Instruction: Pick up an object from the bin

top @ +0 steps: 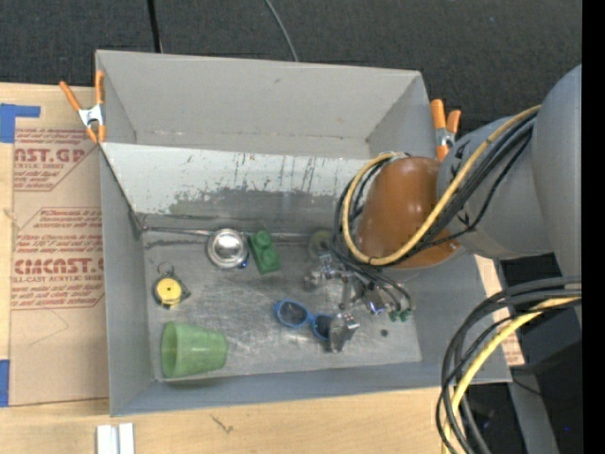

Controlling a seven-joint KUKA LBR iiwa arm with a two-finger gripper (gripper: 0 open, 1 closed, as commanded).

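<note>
My gripper (333,303) hangs below the arm's orange cover at the right of the bin floor and looks open, one fingertip toward the back and one toward the front. A blue looped thing (295,313) lies just left of it. The blue thing's right end touches or nearly touches the front fingertip, and nothing is clearly between the fingers. A small green block (265,252) lies further left toward the back. A dull greenish round thing (321,242) is partly hidden behind the gripper.
A shiny silver round thing (228,248) sits beside the green block. A small yellow disc (168,291) lies at the left and a pale green cup (192,350) lies on its side at the front left. Cables loop around the arm's cover.
</note>
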